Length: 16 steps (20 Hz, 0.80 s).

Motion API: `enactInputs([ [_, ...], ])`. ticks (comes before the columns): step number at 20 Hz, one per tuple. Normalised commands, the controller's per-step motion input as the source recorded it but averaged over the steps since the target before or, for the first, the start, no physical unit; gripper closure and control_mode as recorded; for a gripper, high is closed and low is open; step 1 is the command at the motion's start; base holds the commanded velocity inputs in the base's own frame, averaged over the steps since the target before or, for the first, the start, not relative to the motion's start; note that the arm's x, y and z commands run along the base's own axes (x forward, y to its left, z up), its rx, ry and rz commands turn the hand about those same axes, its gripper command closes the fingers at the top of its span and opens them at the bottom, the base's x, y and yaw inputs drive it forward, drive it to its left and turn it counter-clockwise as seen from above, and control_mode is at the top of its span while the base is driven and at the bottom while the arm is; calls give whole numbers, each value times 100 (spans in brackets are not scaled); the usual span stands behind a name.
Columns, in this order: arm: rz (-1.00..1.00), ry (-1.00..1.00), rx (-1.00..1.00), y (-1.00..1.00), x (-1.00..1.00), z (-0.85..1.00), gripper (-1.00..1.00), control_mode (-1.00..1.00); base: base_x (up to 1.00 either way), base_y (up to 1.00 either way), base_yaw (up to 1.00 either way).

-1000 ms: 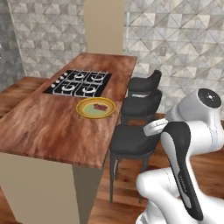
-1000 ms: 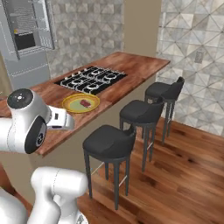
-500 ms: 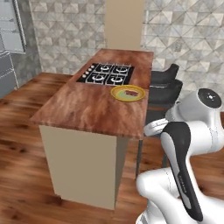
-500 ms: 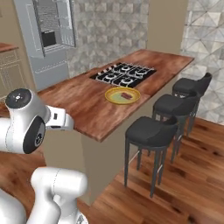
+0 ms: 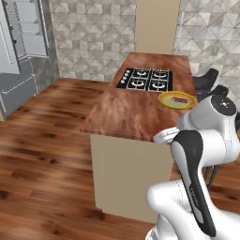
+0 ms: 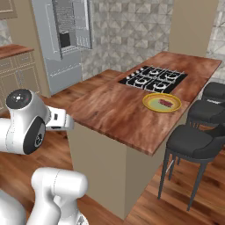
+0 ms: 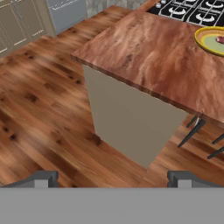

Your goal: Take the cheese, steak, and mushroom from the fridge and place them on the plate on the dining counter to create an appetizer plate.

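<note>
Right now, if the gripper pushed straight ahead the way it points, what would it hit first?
Most likely the beige end panel of the dining counter, just below its wooden top. The open gripper holds nothing, and depth is hard to judge.

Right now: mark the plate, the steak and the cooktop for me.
plate point(image 6: 151, 103): right base view, near-left part of its yellow rim.
steak point(image 6: 165, 103): right base view, middle of the red-pink slab lying on the plate.
cooktop point(image 6: 152, 77): right base view, centre of the black burner panel.
</note>
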Motion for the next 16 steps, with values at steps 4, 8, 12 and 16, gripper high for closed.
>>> enactInputs([
  [4,0,0,0,0,0,0,-100,100,-7,100,0],
  [8,0,0,0,0,0,0,-100,100,0,100,0],
  [12,0,0,0,0,0,0,-100,100,0,100,0],
  [16,0,0,0,0,0,0,-100,100,54,100,-3],
])
